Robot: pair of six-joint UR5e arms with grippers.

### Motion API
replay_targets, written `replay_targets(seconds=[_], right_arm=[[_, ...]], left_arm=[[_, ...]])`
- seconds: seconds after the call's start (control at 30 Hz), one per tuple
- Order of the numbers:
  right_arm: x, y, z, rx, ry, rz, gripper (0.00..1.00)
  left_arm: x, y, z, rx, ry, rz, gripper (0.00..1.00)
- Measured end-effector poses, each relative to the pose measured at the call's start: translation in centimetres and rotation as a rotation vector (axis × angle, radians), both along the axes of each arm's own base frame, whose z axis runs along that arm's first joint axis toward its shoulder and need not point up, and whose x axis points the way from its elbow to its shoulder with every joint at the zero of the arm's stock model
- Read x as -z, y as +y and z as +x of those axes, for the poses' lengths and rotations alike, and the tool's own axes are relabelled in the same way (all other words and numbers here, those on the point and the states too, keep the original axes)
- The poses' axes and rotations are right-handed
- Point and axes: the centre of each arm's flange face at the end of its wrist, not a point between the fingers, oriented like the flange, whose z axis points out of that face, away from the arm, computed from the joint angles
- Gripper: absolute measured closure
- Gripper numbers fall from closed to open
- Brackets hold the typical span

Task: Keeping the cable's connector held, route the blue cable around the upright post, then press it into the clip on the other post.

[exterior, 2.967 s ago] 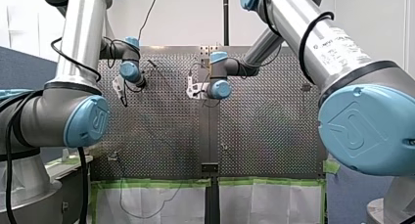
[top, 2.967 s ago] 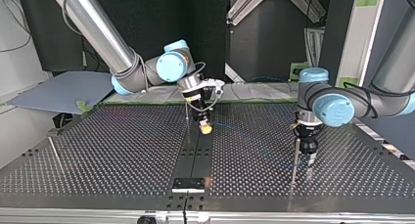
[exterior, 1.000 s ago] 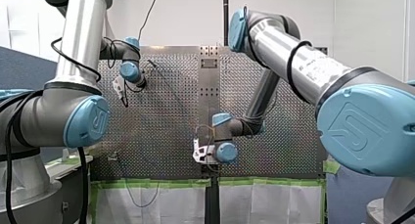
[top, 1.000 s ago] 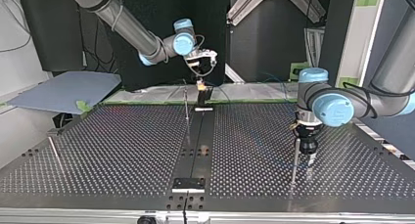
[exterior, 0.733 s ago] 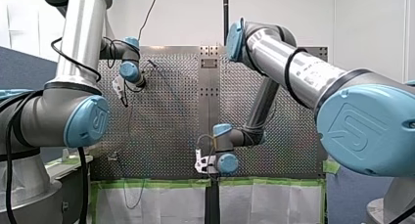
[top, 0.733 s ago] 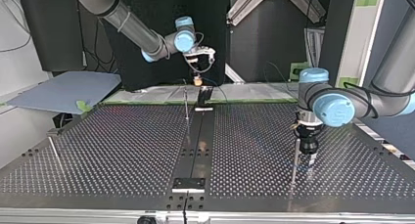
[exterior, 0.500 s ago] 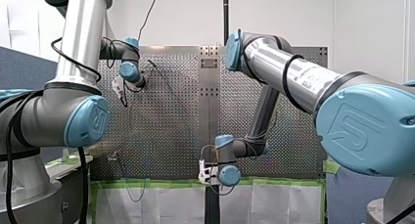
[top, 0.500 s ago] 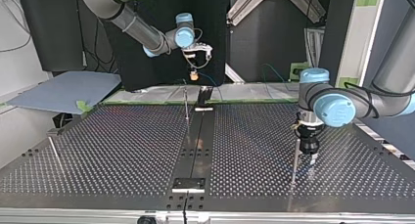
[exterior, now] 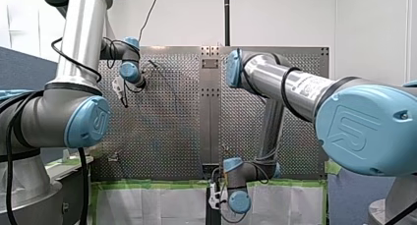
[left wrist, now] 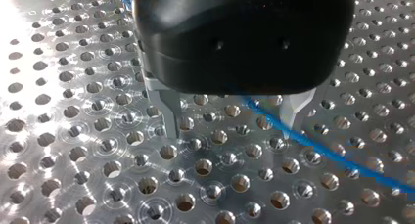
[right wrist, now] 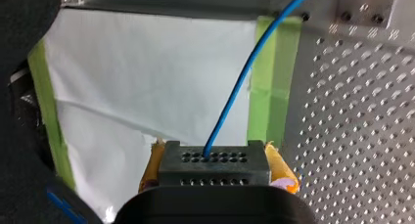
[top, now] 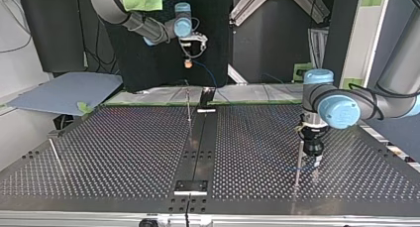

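In the top view, three thin posts rise from the perforated table (top: pixel 124 152): lower left (top: pixel 54 156), centre (top: pixel 188 107), lower right (top: pixel 298 163). At upper centre-left, beyond the table's far edge, my right gripper (top: pixel 187 64) clamps the one connector (right wrist: pixel 214 163) between yellow pads. The single blue cable (top: pixel 205 74) slants down-right from it. At right, my left gripper (top: pixel 315 161) stands just beside the third post. Its metal fingers (left wrist: pixel 169 114) are spread, and the cable crosses diagonally under one tip.
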Motion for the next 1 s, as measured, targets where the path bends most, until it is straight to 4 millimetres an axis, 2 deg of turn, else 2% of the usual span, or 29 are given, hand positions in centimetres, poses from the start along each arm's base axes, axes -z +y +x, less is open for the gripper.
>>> replay_targets(seconds=[0.47, 1.0], right_arm=[[0.2, -1.4, -3.2, 0.063, -0.032, -0.038, 1.0], [-5.7, -2.1, -5.0, 0.096, -0.1, -0.147, 1.0]], left_arm=[[0.0, 0.0, 0.0, -0.002, -0.001, 0.0, 0.0], [0.0, 0.1, 0.0, -0.007, 0.004, 0.0, 0.0]])
